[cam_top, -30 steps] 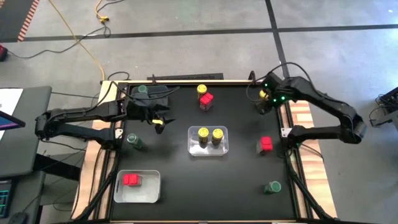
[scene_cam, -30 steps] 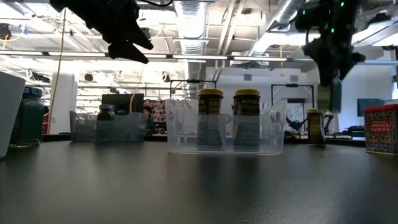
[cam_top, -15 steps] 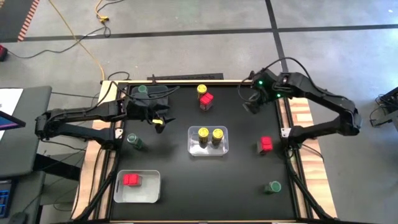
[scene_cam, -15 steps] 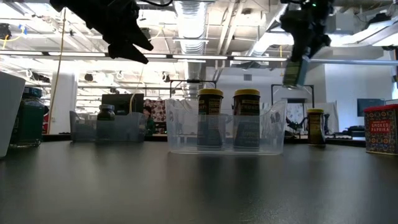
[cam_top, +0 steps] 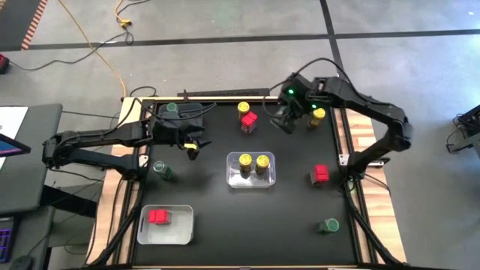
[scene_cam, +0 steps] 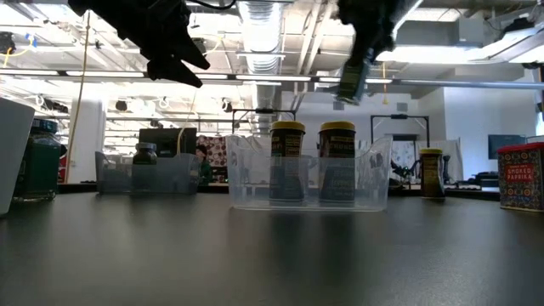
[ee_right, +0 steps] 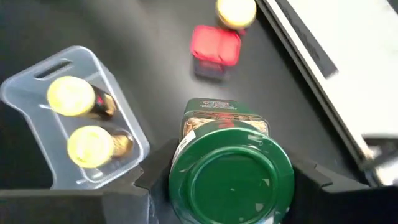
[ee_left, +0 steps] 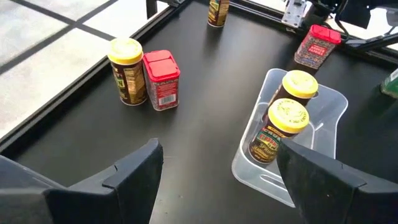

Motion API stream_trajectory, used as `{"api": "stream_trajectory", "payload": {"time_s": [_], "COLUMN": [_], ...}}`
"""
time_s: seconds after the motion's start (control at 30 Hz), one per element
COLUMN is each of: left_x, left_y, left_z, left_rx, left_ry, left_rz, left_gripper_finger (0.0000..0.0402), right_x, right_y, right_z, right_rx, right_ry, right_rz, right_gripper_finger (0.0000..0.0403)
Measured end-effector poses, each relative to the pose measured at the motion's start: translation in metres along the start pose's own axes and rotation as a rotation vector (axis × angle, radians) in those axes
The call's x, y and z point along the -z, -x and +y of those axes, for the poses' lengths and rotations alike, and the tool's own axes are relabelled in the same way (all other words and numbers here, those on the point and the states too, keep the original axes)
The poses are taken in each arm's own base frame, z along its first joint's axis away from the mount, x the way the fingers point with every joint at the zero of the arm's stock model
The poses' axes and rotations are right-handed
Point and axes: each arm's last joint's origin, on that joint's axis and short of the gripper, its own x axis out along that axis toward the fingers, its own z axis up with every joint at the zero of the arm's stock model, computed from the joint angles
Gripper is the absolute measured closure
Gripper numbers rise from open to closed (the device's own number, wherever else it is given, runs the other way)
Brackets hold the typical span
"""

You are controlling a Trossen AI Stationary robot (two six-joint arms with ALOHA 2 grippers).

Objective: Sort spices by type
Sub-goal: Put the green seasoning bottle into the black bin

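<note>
The right wrist view alone settles what the right claw (ee_right: 230, 180) carries: a green-lidded jar (ee_right: 231, 174), lid toward the camera, pinched between its two fingers. From above, that claw (cam_top: 285, 120) hangs over the far part of the surface (cam_top: 217, 187), between the far-edge pair of jars and a yellow-lidded jar (cam_top: 318, 116) by the far right corner; the held jar is barely seen there. The low view shows it tilted in the air (scene_cam: 350, 81), clear of the surface.

The left claw (cam_top: 193, 142) hovers near the far left corner, fingers spread with nothing between them, as the left wrist view confirms.

The clear bin (cam_top: 251, 180) at the middle of the surface holds two yellow-lidded jars (cam_top: 253, 162), upright and side by side; the left wrist view shows them nearly touching. An opaque light grey bin (cam_top: 166, 232) near the front left corner holds one red-topped jar (cam_top: 157, 217). A grey bin (cam_top: 180, 116) at the far left corner holds one green-lidded jar (cam_top: 172, 108).

Loose on the surface: a yellow-lidded jar (cam_top: 244, 109) and a red-topped jar (cam_top: 249, 121) touching at the far edge, a red-topped jar (cam_top: 320, 174) near the right edge, a green-lidded jar (cam_top: 329, 225) toward the front right corner, and another green-lidded jar (cam_top: 160, 169) by the left edge.
</note>
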Motion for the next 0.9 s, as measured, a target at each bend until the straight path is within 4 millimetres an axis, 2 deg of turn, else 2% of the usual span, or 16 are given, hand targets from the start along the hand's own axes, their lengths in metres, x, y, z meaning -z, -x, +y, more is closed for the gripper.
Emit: {"api": "stream_trajectory", "payload": {"time_s": [0.23, 0.47, 0.67, 0.9], "left_x": [0.0, -0.003, -0.012, -0.013], "left_y": [0.0, -0.004, -0.023, -0.046], "left_z": [0.0, -0.001, -0.005, -0.009], "left_rx": [0.001, 0.002, 0.019, 0.024], "left_ry": [0.018, 0.023, -0.069, -0.168], "left_rz": [0.0, -0.028, -0.122, -0.156], "left_gripper_finger": [0.01, 0.01, 0.01, 0.01], "right_x": [-0.043, -0.076, -0.091, -0.095], "right_y": [-0.009, -0.031, -0.044, -0.043], "right_z": [0.017, 0.041, 0.059, 0.07], "right_rx": [-0.068, -0.164, -0.234, -0.288], "right_ry": [0.14, 0.322, 0.426, 0.508], "right_rz": [-0.042, -0.073, -0.092, -0.124], "right_gripper_finger": [0.0174, 0.0174, 0.0173, 0.0173]}}
